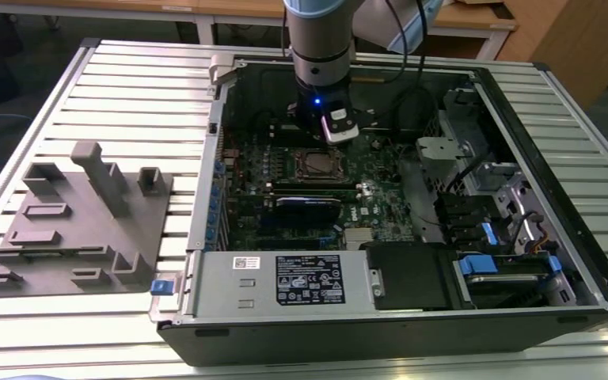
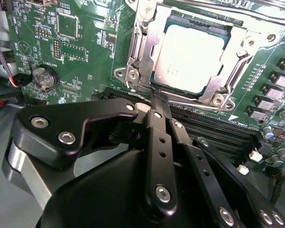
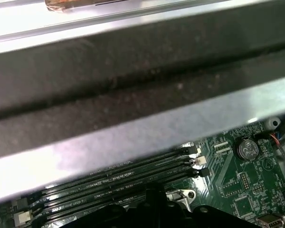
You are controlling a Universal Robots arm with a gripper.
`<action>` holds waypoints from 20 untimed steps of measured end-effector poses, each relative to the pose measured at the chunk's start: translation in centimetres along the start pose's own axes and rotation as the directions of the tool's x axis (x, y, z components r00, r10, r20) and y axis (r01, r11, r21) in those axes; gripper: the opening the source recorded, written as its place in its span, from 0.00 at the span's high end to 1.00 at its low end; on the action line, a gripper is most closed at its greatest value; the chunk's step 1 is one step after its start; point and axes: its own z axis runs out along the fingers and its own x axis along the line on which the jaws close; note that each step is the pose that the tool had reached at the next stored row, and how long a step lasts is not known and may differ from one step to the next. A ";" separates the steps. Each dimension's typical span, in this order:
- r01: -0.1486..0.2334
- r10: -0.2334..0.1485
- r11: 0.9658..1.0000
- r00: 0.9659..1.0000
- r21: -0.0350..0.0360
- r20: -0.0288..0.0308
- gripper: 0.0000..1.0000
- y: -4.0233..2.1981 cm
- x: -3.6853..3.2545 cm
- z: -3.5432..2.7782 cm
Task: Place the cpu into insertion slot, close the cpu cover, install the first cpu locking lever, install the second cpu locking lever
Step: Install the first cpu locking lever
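Inside an open computer case [image 1: 557, 127] on a slatted table [image 1: 124, 79], the arm's gripper [image 1: 337, 134] hangs just over the slot [image 1: 318, 164] on the green board [image 2: 85, 42]. In the second wrist view the cpu [image 2: 192, 54] sits in the slot, its grey top showing through the window of the cover [image 2: 146, 52], which lies flat over it. The fingers [image 2: 157, 137] are pressed together. Their tips meet over the memory slots, close to a thin lever [image 2: 190, 101] that runs along the socket's side. No wire is caught between the tips, but whether the lever is hooked down cannot be told. The likeliest trouble from here is a slip: the rod is slim and springy, and narrow tips pushing it could ride off and jab the memory slots or the board close by. A push that stops short of the catch would probably let the lever spring back and leave the cover unclamped. Pressure landing on the cover instead of the rod might load the chip unevenly and harm the contacts beneath.
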 end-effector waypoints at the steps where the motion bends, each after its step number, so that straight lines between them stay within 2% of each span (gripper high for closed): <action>1: 0.000 0.000 1.000 1.000 0.000 0.000 0.89 0.00 0.00 0.00; 10: 0.000 0.000 1.000 1.000 -0.004 -0.001 0.89 0.07 -0.02 -0.30; 16: 0.000 0.000 1.000 1.000 -0.006 0.003 0.89 0.18 0.33 -0.32; 20: 0.000 0.001 1.000 1.000 -0.011 0.005 0.89 0.43 0.46 -0.27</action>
